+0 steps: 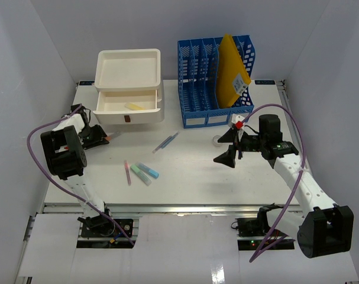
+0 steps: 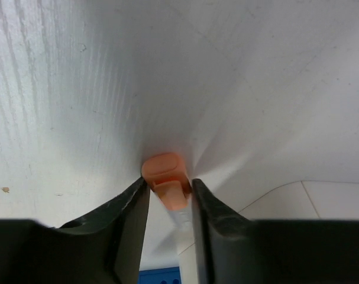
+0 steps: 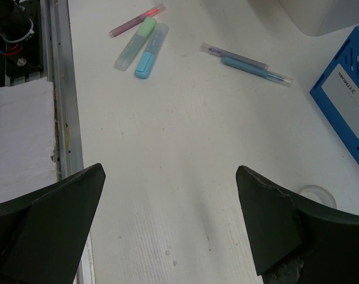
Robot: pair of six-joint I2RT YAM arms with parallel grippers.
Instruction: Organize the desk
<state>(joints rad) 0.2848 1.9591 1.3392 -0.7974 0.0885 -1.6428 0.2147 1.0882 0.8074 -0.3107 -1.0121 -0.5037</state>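
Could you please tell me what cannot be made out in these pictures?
Orange item in the left hand: left wrist view, its body hidden between the fingers; top view, too small.
Yellow item in the open drawer: top view, too small to name.
Clear ring by the right hand: right wrist view, faint, partly behind a finger.
Label on the yellow envelope: top view, too small to read.

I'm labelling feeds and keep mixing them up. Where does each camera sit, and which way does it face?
Top external: above and behind the bases, looking down on the desk; both arms show.
Left wrist: close to the desk, facing its surface; left gripper pinches an orange marker.
Right wrist: raised, looking down on the desk; right gripper open at the bottom edge.
Shared: top external and right wrist both show the blue highlighter.
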